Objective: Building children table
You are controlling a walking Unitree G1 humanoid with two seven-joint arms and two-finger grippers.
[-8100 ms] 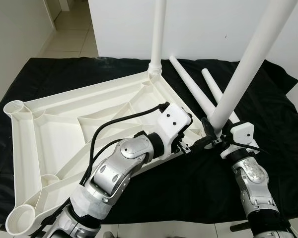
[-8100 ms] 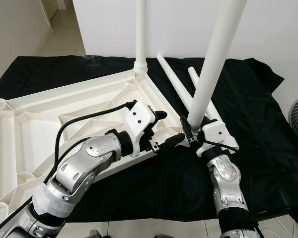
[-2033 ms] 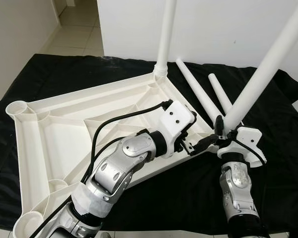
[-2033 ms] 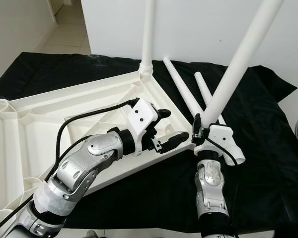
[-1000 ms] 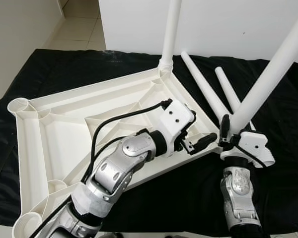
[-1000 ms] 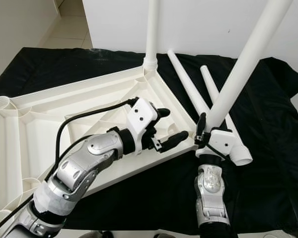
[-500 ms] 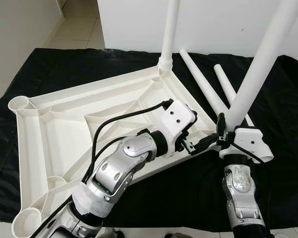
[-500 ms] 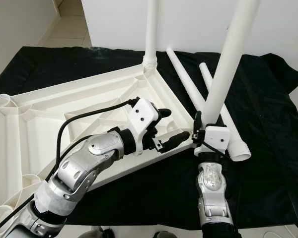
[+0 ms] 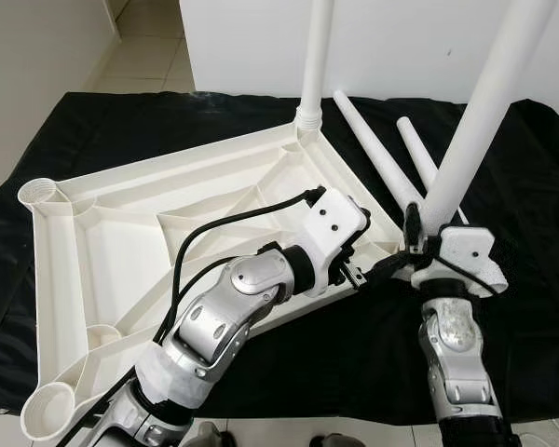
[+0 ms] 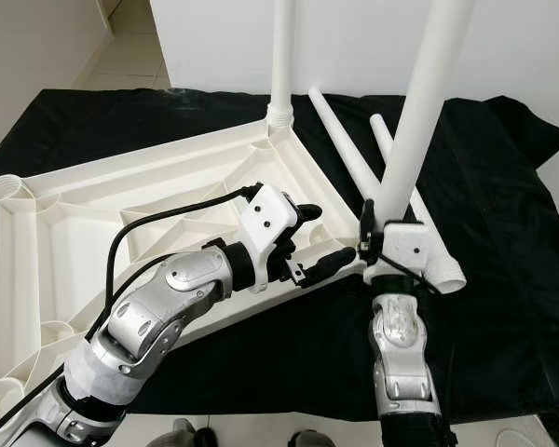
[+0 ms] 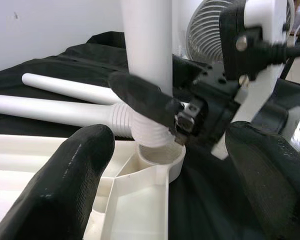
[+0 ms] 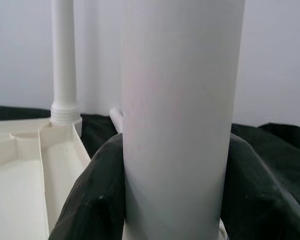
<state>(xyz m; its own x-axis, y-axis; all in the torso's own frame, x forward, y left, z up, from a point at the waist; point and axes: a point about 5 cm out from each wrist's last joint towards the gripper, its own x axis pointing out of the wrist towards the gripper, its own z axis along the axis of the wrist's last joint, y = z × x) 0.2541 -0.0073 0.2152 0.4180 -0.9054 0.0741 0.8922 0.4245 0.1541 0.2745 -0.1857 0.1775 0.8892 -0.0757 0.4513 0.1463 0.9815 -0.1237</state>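
Note:
The white plastic tabletop (image 9: 121, 233) lies upside down on a black cloth. One white leg (image 9: 315, 56) stands screwed into its far corner. My right gripper (image 9: 425, 226) is shut on a second white leg (image 9: 475, 112), gripping just above its threaded end (image 11: 145, 127). That end sits at the near right corner socket (image 11: 162, 157), and the leg leans slightly to the right. My left gripper (image 10: 321, 237) is open beside that same corner, with one finger (image 11: 75, 175) over the tabletop's rim and the other finger (image 11: 270, 170) past the corner.
Two loose white legs (image 9: 377, 163) (image 9: 419, 154) lie on the black cloth (image 9: 522, 186) behind the right corner. A fan (image 11: 210, 30) stands off to the right. A white wall rises behind, and tiled floor (image 9: 149, 47) shows at the far left.
The held leg has swung from a strong rightward lean to a smaller one, its base now over the corner socket. My left arm has stayed where it was.

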